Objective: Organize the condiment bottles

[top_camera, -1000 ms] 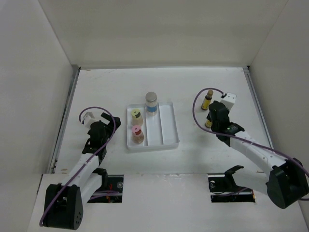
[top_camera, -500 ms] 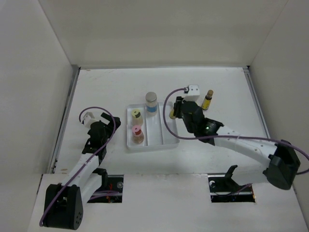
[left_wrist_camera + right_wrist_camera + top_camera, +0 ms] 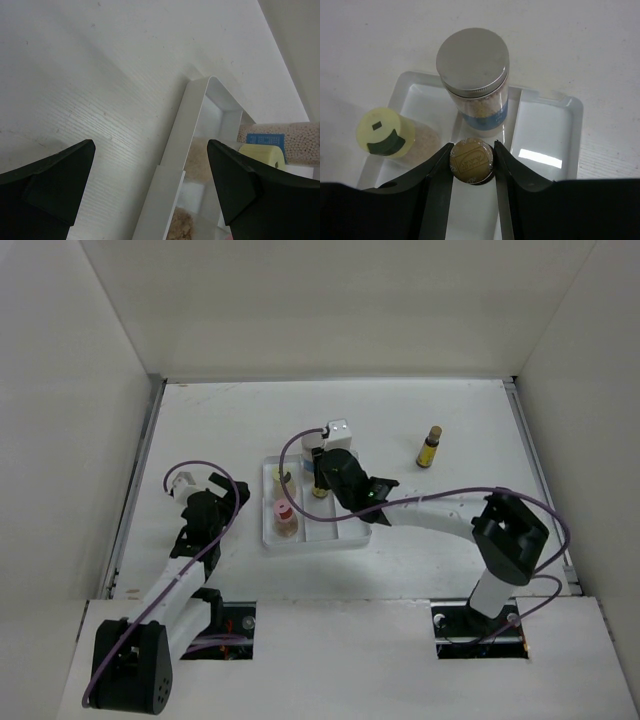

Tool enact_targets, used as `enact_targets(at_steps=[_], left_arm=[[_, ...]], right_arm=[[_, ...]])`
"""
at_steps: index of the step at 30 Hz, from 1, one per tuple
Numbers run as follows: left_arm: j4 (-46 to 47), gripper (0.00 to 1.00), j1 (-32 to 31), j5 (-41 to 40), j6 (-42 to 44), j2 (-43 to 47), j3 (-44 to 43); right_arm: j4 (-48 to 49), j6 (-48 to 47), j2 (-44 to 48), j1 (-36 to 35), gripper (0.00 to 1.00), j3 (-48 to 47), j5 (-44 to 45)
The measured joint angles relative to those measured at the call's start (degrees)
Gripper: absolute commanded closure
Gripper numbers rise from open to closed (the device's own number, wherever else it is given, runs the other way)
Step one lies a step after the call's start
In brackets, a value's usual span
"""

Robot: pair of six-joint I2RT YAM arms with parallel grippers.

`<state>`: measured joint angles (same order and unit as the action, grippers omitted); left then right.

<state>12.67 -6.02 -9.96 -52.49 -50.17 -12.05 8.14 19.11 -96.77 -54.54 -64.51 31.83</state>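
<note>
Our right gripper [image 3: 472, 147] pinches the slim amber bottle [image 3: 471, 160], probably light and slick, by its cap; left gripper [image 3: 150, 146] gapes wide.

Your top view is bright and even, lit from overhead, with only soft shadows under the arms [image 3: 190, 540]. On the right wrist you get a white glare patch on the tray [image 3: 540, 157] floor and a dull sheen on the jar [image 3: 472, 60] lid; the bottle [image 3: 471, 160] cap is crisp. On the left wrist, a broad soft shadow crosses the table [image 3: 100, 125], and the near fingers [image 3: 55, 180] go almost black and soft-edged.
</note>
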Motion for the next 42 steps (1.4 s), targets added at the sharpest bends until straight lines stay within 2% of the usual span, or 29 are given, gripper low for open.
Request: enact_targets(at_steps=[2, 4, 6, 8, 12, 16, 19, 23, 26, 30, 33, 35, 38, 39, 42], left_arm=[[0.24, 0.0, 0.0, 0.02, 0.0, -0.15, 0.0], [0.52, 0.0, -0.02, 0.02, 0.0, -0.17, 0.0], [0.72, 0.0, 0.0, 0.02, 0.0, -0.17, 0.0], [0.83, 0.0, 0.0, 0.02, 0.0, -0.17, 0.0], [0.83, 0.0, 0.0, 0.02, 0.0, -0.15, 0.0], [0.76, 0.0, 0.0, 0.02, 0.02, -0.13, 0.0], [0.79, 0.0, 0.0, 0.04, 0.0, -0.15, 0.0], [0.72, 0.0, 0.0, 0.02, 0.02, -0.15, 0.0], [0.61, 0.0, 0.22, 0.04, 0.04, -0.15, 0.0], [0.52, 0.0, 0.37, -0.02, 0.2, -0.33, 0.0], [0.42, 0.0, 0.37, -0.02, 0.22, -1.03, -0.02], [0.44, 0.0, 0.37, -0.13, 0.24, -1.33, -0.02], [0.37, 0.0, 0.37, -0.22, 0.42, -1.53, -0.02], [0.39, 0.0, 0.37, -0.28, 0.5, -1.53, -0.02], [0.39, 0.0, 0.37, -0.5, 0.66, -1.53, -0.02]], right_arm=[[0.59, -0.17, -2.01, -0.22, 0.62, -0.66, -0.09], [1.16, -0.42, -2.95, -0.42, 0.52, -1.6, -0.17], [1.57, -0.33, -3.37, -0.92, 0.37, -1.99, -0.15], [1.77, -0.44, -3.39, -1.51, 0.3, -2.14, -0.07], [1.62, -0.72, -2.01, -2.29, 0.27, -1.75, 0.04], [1.42, -0.7, 7.82, -0.9, 0.26, 3.85, -0.04], [1.75, -0.44, 18.29, 5.14, 0.26, 8.85, -0.02], [1.7, -0.37, 25.7, 19.93, 0.22, 11.78, 1.16], [0.79, -1.29, 24.39, 28.46, 0.22, 11.69, 1.51], [-1.11, -3.15, 17.03, 33.55, 0.22, 10.01, 1.42], [-2.64, -3.96, 11.21, 35.17, 0.26, 8.55, 0.61], [-3.32, -4.33, 7.87, 35.91, 0.36, 7.34, 0.11], [-3.54, -4.79, 4.44, 36.46, 0.59, 6.08, -0.35], [-3.5, -4.79, 4.04, 36.52, 0.64, 6.03, -0.35], [-3.43, -4.83, 4.48, 36.28, 0.7, 6.21, -0.09]])
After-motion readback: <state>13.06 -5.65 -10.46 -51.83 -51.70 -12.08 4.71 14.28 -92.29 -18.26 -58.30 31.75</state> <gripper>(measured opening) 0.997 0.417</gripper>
